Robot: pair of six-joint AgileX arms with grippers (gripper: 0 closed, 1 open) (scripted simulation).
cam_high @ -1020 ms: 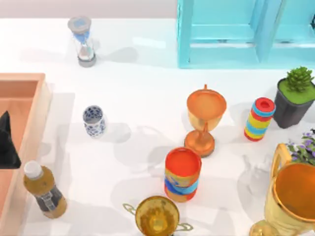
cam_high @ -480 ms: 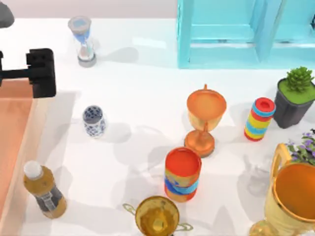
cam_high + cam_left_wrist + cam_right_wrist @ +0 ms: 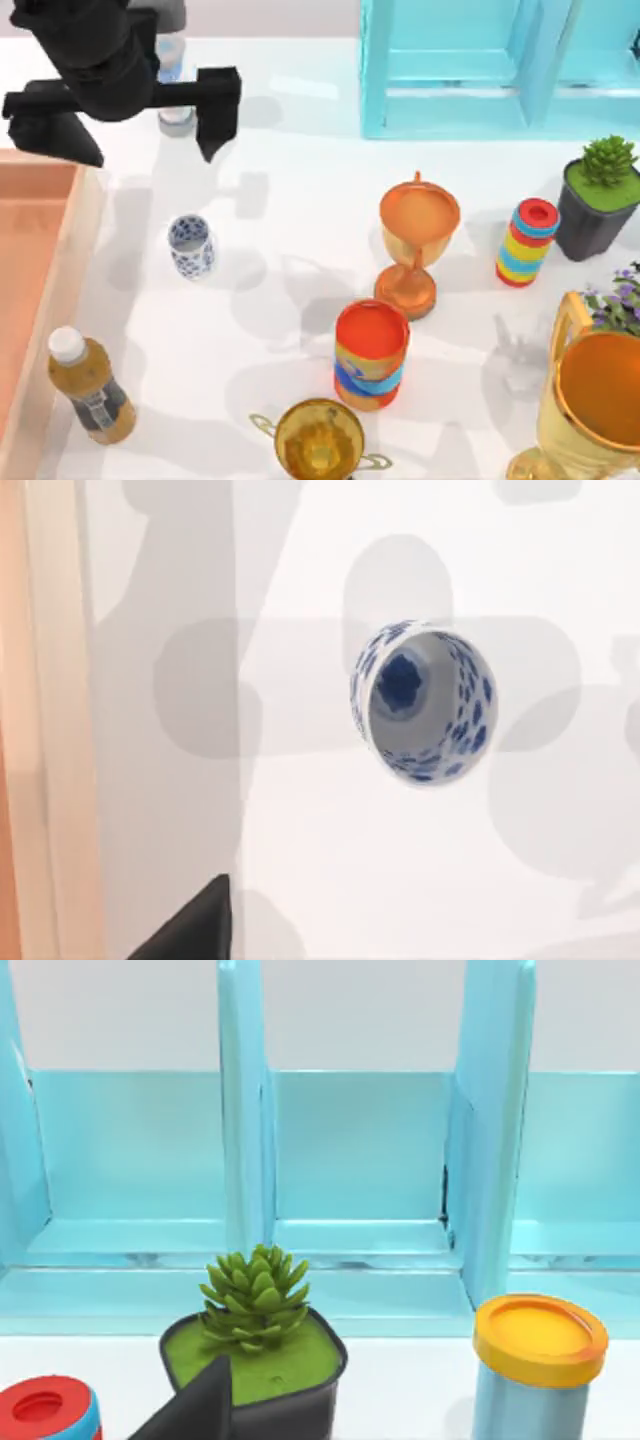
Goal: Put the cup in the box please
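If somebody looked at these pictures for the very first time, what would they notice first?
Probably the big black left gripper, fingers spread wide, hanging over the table's far left corner past the little blue-and-white cup. Next, the shiny golden trophy at the near right corner and the bright turquoise shelf along the far edge. The wooden box sits at the left edge beside the cup.

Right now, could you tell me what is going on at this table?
The left end effector, fingers open, hovers above the table's far left, past the small blue-and-white cup. The cup stands upright on the table, ungrasped, to the right of the wooden box, which lies along the left edge. A bottle stands near the box's rim.
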